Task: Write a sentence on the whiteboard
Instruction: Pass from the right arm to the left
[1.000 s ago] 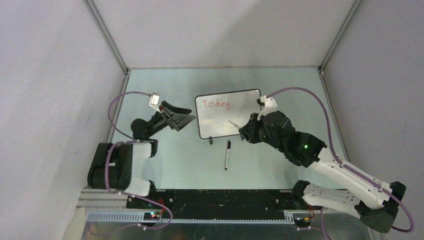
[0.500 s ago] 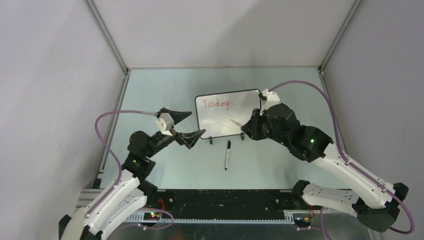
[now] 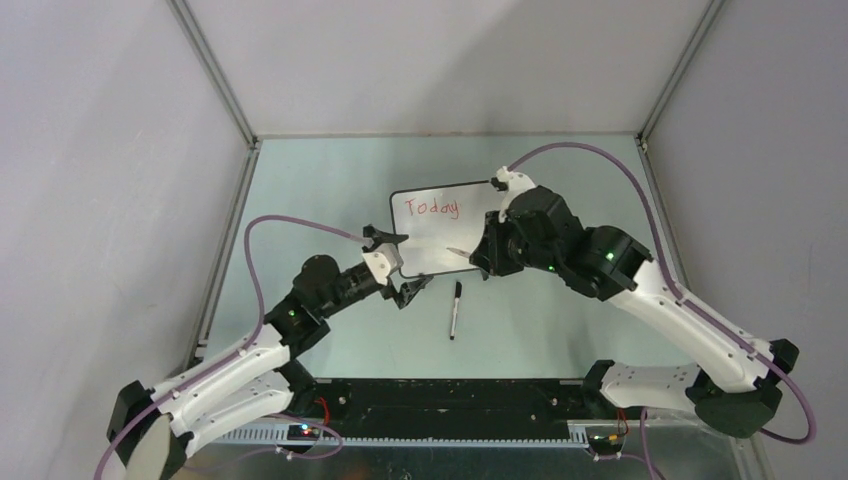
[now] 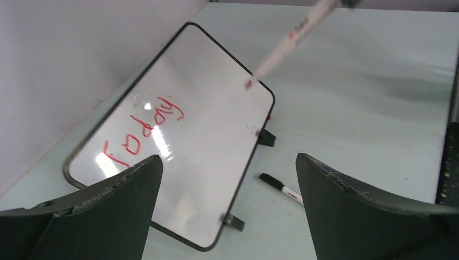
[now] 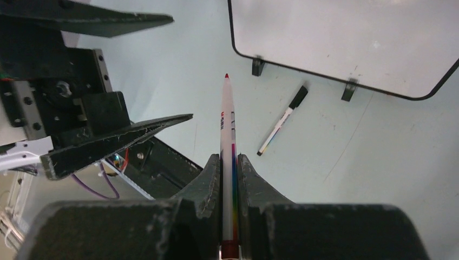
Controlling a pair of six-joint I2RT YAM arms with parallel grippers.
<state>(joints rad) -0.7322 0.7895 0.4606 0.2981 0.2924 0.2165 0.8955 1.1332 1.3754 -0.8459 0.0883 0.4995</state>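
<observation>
At twelve o'clock from the spare black pen point(image 3: 455, 310), the whiteboard point(image 3: 440, 235) stands mid-table with "Today" point(image 3: 432, 207) on top, so I'd clamp my wide-open left gripper point(image 3: 400, 263) on the free end of the red marker, clenched in my right gripper point(image 5: 228, 162), before writing underneath.

Pale grey walls point(image 3: 420, 60) w/ alu corner struts point(image 3: 215, 75), light green tabletop point(image 3: 330, 180), soft even light.
</observation>
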